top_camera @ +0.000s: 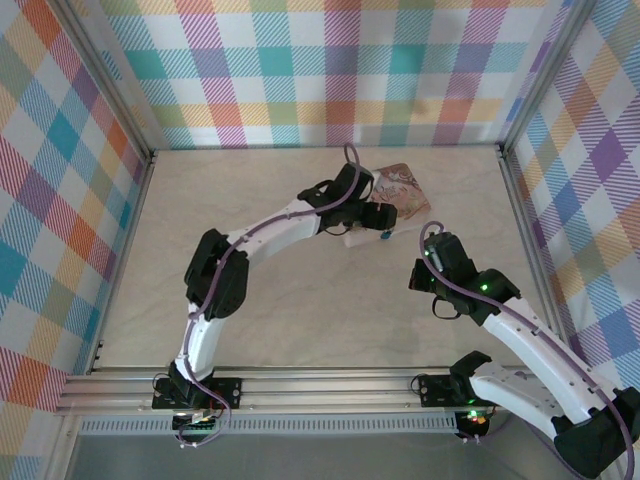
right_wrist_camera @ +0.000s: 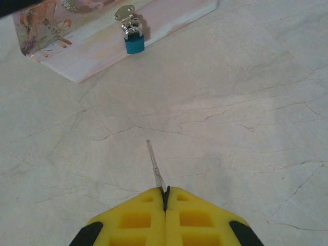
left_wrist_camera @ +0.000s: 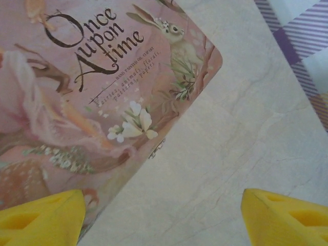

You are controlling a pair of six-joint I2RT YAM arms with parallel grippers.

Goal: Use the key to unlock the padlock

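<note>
Teal padlock (right_wrist_camera: pixel 134 43) is hanging at the tin's (right_wrist_camera: pixel 77 56) front while right claw (right_wrist_camera: pixel 165 193) is pinching the key (right_wrist_camera: pixel 155 166) well short of it, left claw (left_wrist_camera: pixel 161 215) spread over tin; approach step, likely needing careful keyhole alignment.

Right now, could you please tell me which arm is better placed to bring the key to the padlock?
Right: the right gripper is shut on the key, blade pointing toward the padlock on the tin. The left gripper is open at the tin, holding nothing.

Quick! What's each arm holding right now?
Left end effector: open, holding nothing.
Right end effector: shut on the key.
</note>
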